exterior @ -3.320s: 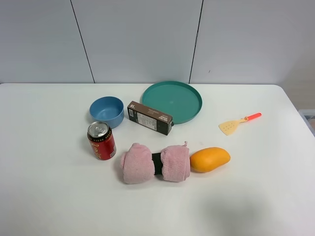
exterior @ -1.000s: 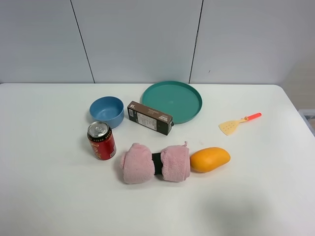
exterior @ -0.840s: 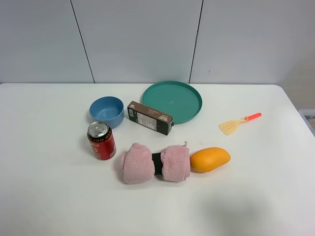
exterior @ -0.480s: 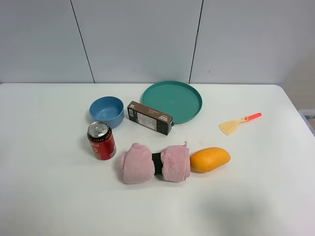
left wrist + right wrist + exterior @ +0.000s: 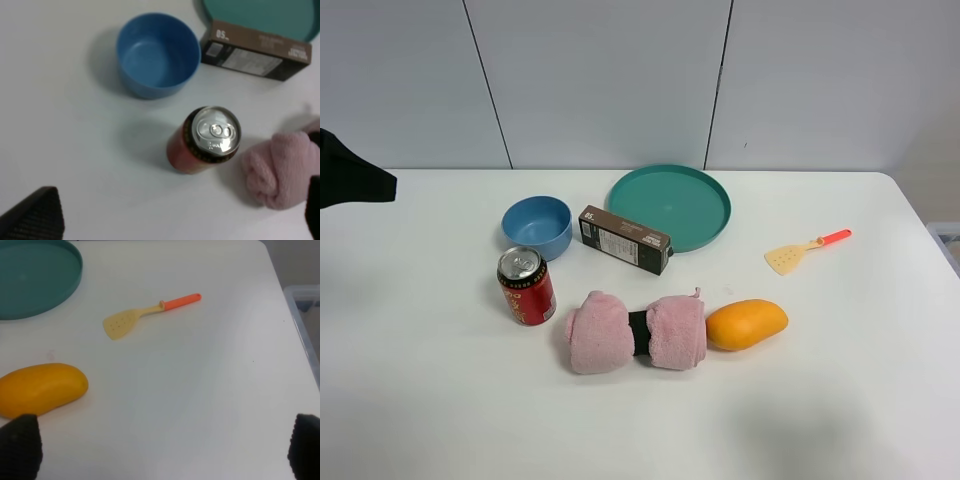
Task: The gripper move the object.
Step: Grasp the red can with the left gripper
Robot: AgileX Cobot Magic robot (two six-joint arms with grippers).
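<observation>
One red can stands upright on the white worktop, just beside the blue bowl and the pink towel, so the left fingers, spread wide and not yet touching it, should come down around its middle and squeeze gently.

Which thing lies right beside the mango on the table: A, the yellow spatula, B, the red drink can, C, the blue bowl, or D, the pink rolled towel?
D: in the exterior high view the pink rolled towel ends right against the mango, while the other three sit well apart from it.
</observation>
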